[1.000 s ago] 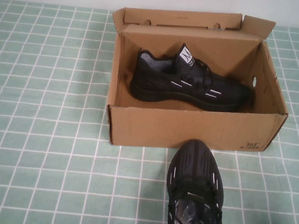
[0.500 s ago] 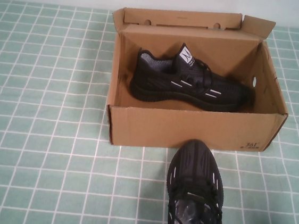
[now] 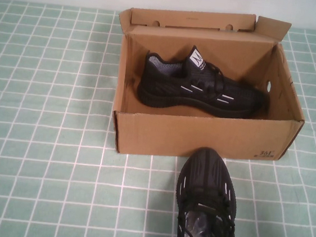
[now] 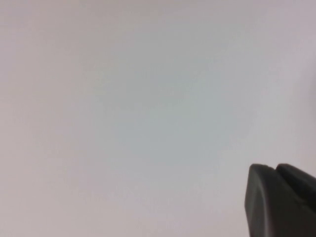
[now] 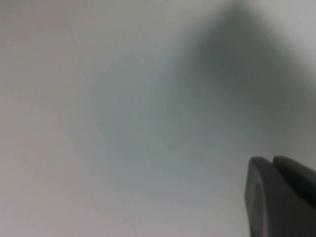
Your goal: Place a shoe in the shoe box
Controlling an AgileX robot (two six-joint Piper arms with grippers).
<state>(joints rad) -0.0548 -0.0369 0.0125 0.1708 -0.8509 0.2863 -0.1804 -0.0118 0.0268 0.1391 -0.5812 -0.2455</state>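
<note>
Presently, shoe point(image 3: 206, 205) is listed outside shoe box point(image 3: 201, 135), toe boxward, right-side; left gripper point(image 4: 281, 200) and right gripper point(image 5: 281, 197) moving, fingers closed, empty.

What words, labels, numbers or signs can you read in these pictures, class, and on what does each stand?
Shoe box: small black print on its front right corner, too small to read.
Shoe in the box: white tongue label with a dark mark, too blurred to read.
Shoe on the table: no text visible.
</note>
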